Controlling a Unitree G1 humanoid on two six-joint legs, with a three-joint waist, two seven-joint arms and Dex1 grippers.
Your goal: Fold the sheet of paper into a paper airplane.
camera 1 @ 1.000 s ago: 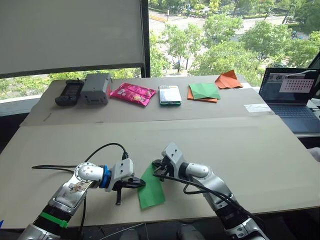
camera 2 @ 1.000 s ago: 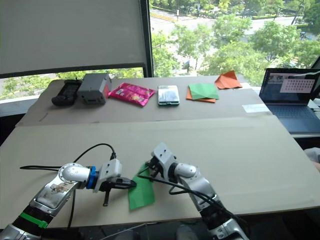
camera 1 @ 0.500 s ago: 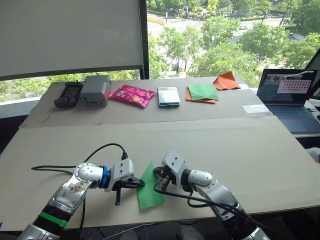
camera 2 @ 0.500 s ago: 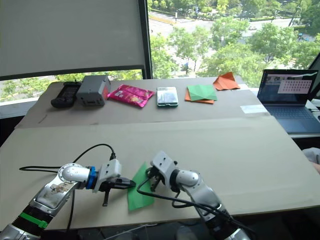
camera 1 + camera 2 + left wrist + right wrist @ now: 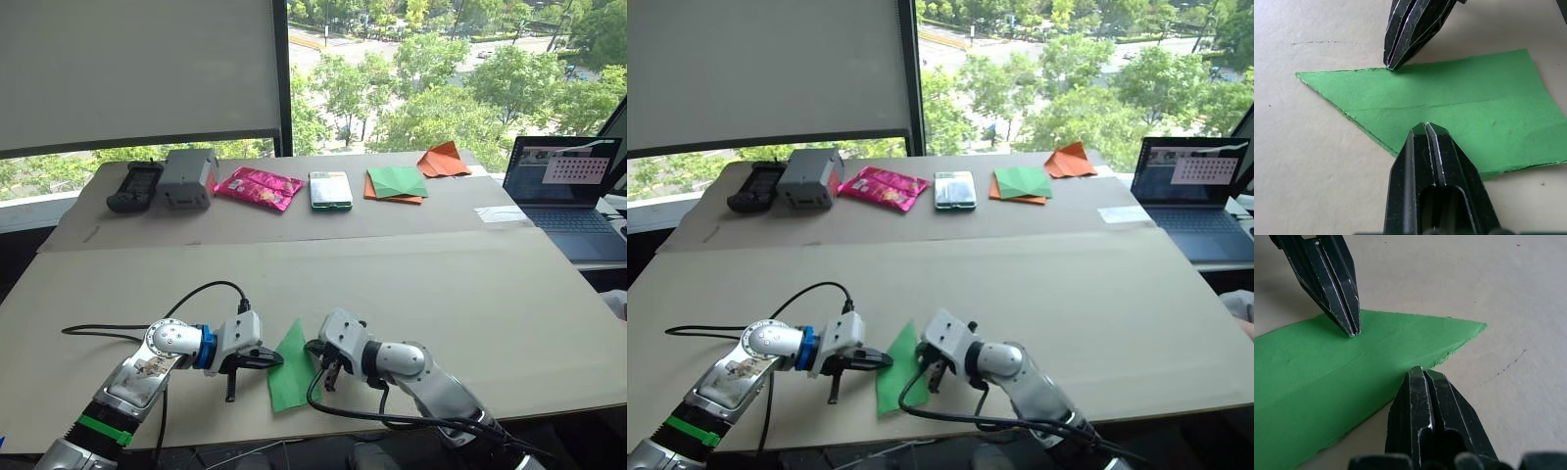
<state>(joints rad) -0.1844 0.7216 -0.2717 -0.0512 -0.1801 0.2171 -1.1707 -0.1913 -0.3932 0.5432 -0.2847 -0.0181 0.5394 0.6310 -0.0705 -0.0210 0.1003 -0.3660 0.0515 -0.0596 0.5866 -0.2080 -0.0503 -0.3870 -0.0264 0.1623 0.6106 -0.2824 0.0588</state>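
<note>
Near the front edge of the tabletop the folded sheet of paper lies flat, pinned from opposite sides by the clenched fingertips of the left end effector and right end effector.

Along the far table sit a black handheld device, grey box, pink snack packet, green-and-orange paper stack, open laptop.
</note>
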